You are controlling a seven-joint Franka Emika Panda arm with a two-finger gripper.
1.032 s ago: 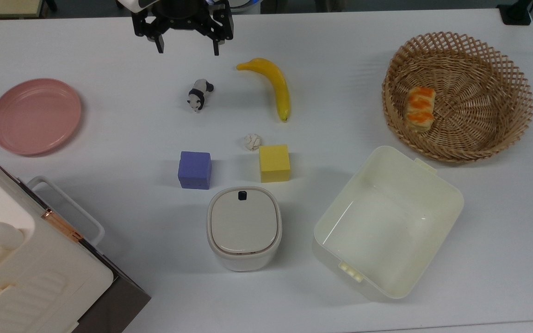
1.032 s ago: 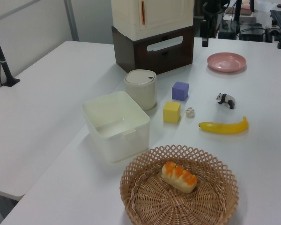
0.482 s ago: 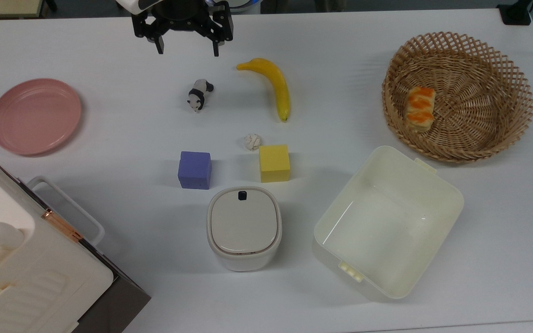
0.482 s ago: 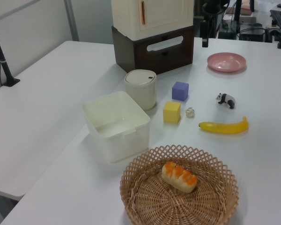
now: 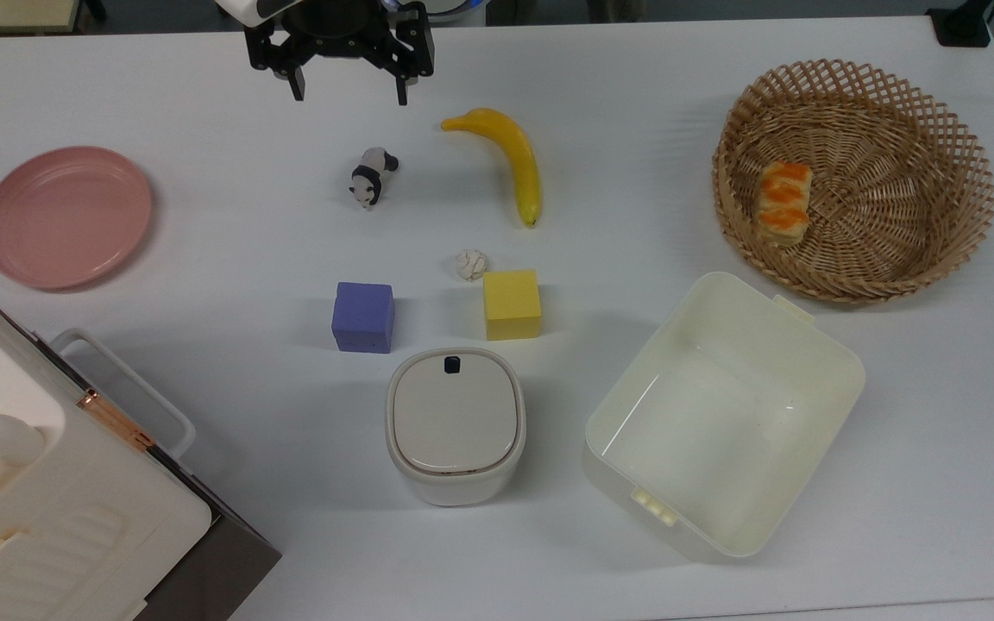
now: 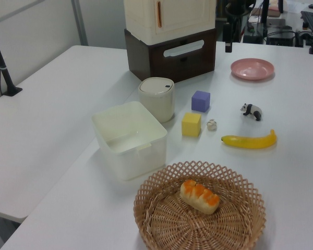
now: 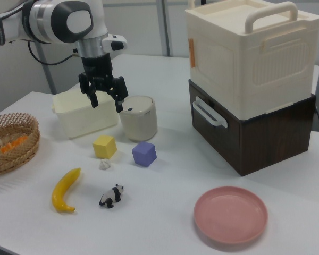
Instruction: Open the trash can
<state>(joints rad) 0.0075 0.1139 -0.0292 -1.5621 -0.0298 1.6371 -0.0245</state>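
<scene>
The trash can (image 5: 454, 427) is a small cream-white rounded-square bin whose beige lid lies flat and shut. A small black button (image 5: 452, 365) sits at the lid's edge. It stands near the table's front in the top view, and also shows in the left view (image 6: 156, 98) and the right view (image 7: 139, 118). My gripper (image 5: 349, 93) hangs open at the far edge of the table in the top view, well away from the bin, with nothing between its fingers. In the right view the gripper (image 7: 106, 104) is raised above the table, in front of the bin.
Between gripper and bin lie a toy panda (image 5: 372, 176), a banana (image 5: 514, 159), a paper ball (image 5: 470, 264), a purple cube (image 5: 363, 316) and a yellow cube (image 5: 512, 304). A cream tub (image 5: 721, 414), a wicker basket (image 5: 954, 147), a pink plate (image 5: 66, 216) and a big white box (image 5: 40, 509) surround them.
The gripper has stayed where it was, still open. Nothing on the table has moved.
</scene>
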